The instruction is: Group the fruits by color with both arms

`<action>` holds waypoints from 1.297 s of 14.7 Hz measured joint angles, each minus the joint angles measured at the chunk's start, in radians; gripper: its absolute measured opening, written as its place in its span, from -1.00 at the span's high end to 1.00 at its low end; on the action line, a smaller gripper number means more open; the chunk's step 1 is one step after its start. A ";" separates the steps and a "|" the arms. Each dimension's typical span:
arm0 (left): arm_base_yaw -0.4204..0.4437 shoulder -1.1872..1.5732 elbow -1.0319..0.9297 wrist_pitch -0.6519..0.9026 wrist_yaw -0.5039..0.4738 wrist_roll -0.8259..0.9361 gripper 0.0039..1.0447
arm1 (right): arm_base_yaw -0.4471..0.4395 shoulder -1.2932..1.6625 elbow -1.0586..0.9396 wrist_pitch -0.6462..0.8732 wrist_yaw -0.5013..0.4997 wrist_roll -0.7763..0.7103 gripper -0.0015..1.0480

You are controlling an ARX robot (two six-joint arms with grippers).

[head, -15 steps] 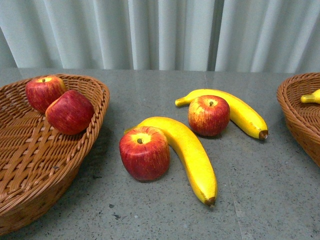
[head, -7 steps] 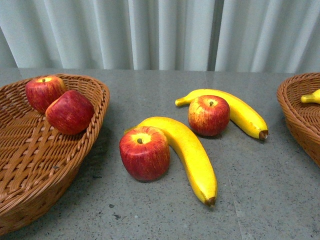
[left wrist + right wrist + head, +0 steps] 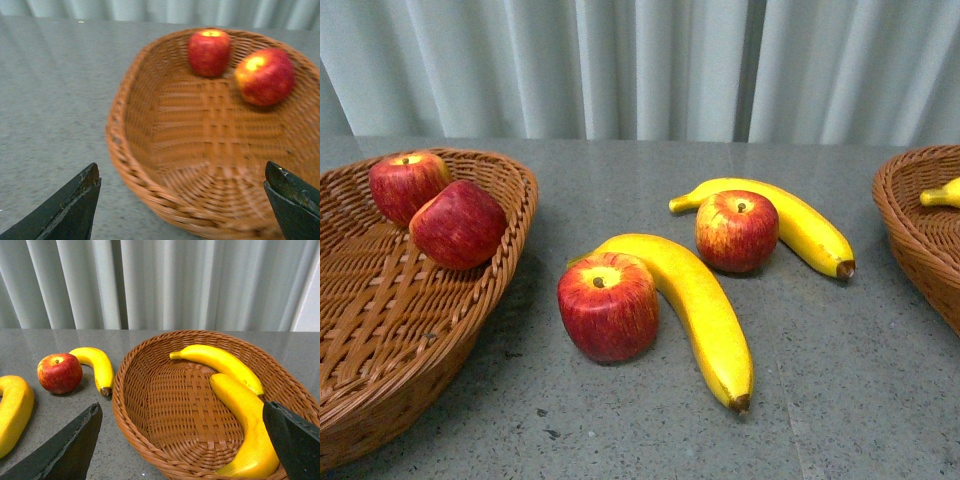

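On the grey table lie two red apples, the near apple (image 3: 608, 306) and the far apple (image 3: 736, 230), each resting against a yellow banana: the near banana (image 3: 700, 305) and the far banana (image 3: 800, 225). Two more apples (image 3: 458, 224) (image 3: 405, 185) sit in the left wicker basket (image 3: 380, 330). The right wicker basket (image 3: 165, 410) holds two bananas (image 3: 247, 420) (image 3: 220, 362). My left gripper (image 3: 182, 200) hangs open over the left basket's near rim. Open too, my right gripper (image 3: 182, 440) hovers at the right basket's rim. Neither arm shows in the front view.
A pale pleated curtain (image 3: 640, 65) closes off the back of the table. The right basket (image 3: 920, 230) is cut off by the front view's edge, with a banana tip (image 3: 940, 193) showing inside.
The front view has shifted very slightly. The fruits lie where they were.
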 joint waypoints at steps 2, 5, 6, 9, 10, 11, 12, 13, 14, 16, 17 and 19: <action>0.067 0.051 0.023 0.092 -0.005 0.002 -0.88 | 0.000 0.000 0.000 -0.002 0.000 0.000 -0.87; 0.170 0.264 0.117 0.321 0.134 0.031 -0.88 | 0.000 0.000 0.000 -0.001 0.000 0.000 -0.87; 0.192 0.356 0.150 0.393 0.184 0.041 -0.88 | 0.000 0.000 0.000 -0.001 0.000 0.000 -0.87; 0.171 0.722 0.377 0.586 0.368 0.087 -0.88 | 0.000 0.000 0.000 -0.001 0.000 0.000 -0.87; 0.131 0.836 0.467 0.555 0.449 0.125 -0.88 | 0.000 0.000 0.000 -0.001 0.000 0.000 -0.87; 0.089 0.938 0.541 0.511 0.513 0.169 -0.88 | 0.000 0.000 0.000 -0.001 0.000 0.000 -0.87; 0.050 1.020 0.608 0.454 0.576 0.191 -0.88 | 0.000 0.000 0.000 -0.001 0.000 0.000 -0.87; 0.008 1.073 0.653 0.418 0.608 0.219 -0.88 | 0.000 0.000 0.000 -0.001 0.000 0.000 -0.87; -0.022 1.098 0.674 0.394 0.639 0.235 -0.88 | 0.000 0.000 0.000 -0.001 0.000 0.000 -0.87; -0.113 1.157 0.695 0.341 0.693 0.286 -0.88 | 0.000 0.000 0.000 -0.001 0.000 0.000 -0.87; -0.150 1.191 0.695 0.308 0.717 0.319 -0.88 | 0.000 0.000 0.000 -0.001 0.000 0.000 -0.87; -0.190 1.237 0.698 0.266 0.731 0.382 -0.88 | 0.000 0.000 0.000 -0.001 0.000 0.000 -0.87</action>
